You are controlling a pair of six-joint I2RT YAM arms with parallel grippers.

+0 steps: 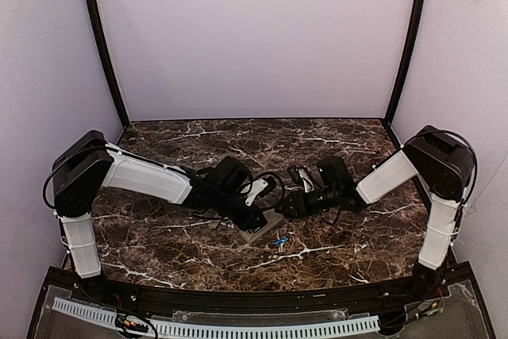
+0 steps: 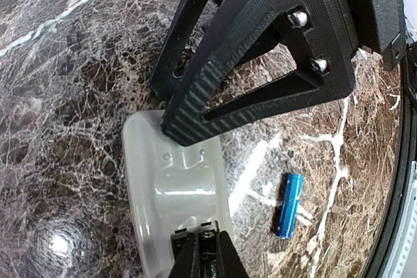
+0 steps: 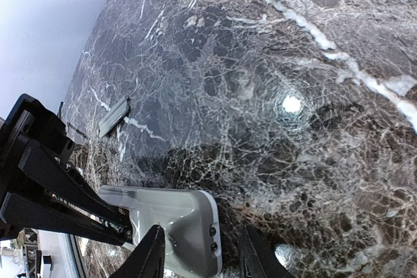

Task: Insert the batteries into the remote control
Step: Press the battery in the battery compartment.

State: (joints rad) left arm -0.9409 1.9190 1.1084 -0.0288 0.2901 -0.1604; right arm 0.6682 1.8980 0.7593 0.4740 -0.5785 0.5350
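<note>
The remote control (image 2: 172, 187) lies grey back up on the marble, its battery recess (image 2: 207, 242) at the near end. It also shows in the top view (image 1: 264, 226) and the right wrist view (image 3: 176, 216). My left gripper (image 2: 208, 260) has its tips in the recess, nearly shut on a slim dark thing that looks like a battery, though it is hard to make out. A blue battery (image 2: 288, 204) lies loose on the table to the right of the remote, also seen from above (image 1: 279, 240). My right gripper (image 3: 202, 255) is open at the remote's far end, one finger (image 2: 260, 63) resting on it.
A small flat grey cover piece (image 3: 114, 116) lies on the marble beyond the remote. Both arms meet at the table's middle (image 1: 270, 212). A black rim (image 2: 397, 180) marks the table's near edge, close to the loose battery.
</note>
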